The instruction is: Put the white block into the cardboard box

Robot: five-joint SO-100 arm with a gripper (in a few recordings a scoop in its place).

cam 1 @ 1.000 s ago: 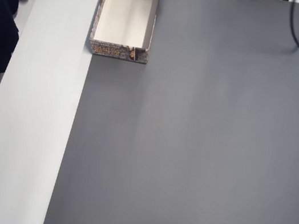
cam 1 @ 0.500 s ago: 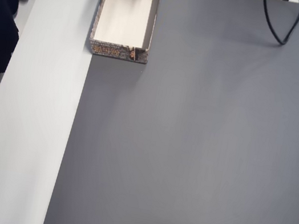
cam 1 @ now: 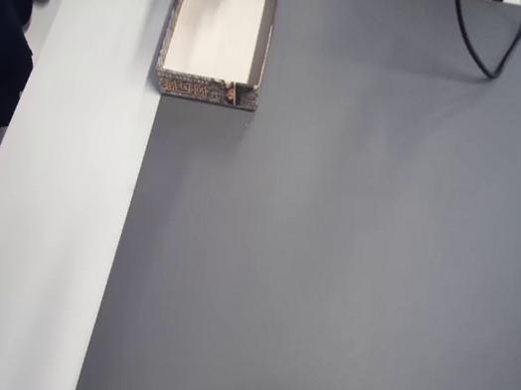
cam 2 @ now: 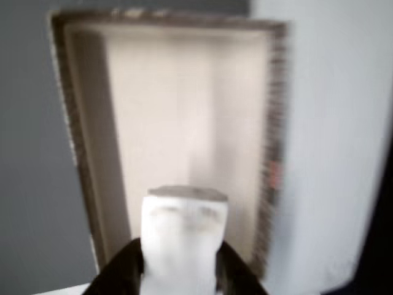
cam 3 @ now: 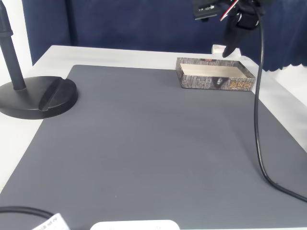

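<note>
A white table [cam 3: 48, 55] carries a large dark grey mat [cam 3: 153, 143]. The cardboard box [cam 3: 214, 76] sits at the mat's far edge, partly on the bare white top. A round black stand base [cam 3: 38, 98] rests on the table's left side

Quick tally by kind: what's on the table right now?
White block, held in the pincer over the box: 1
Cardboard box: 1
Grey mat: 1
Black round stand base: 1
Black cable: 2
Total of these: 6
</note>
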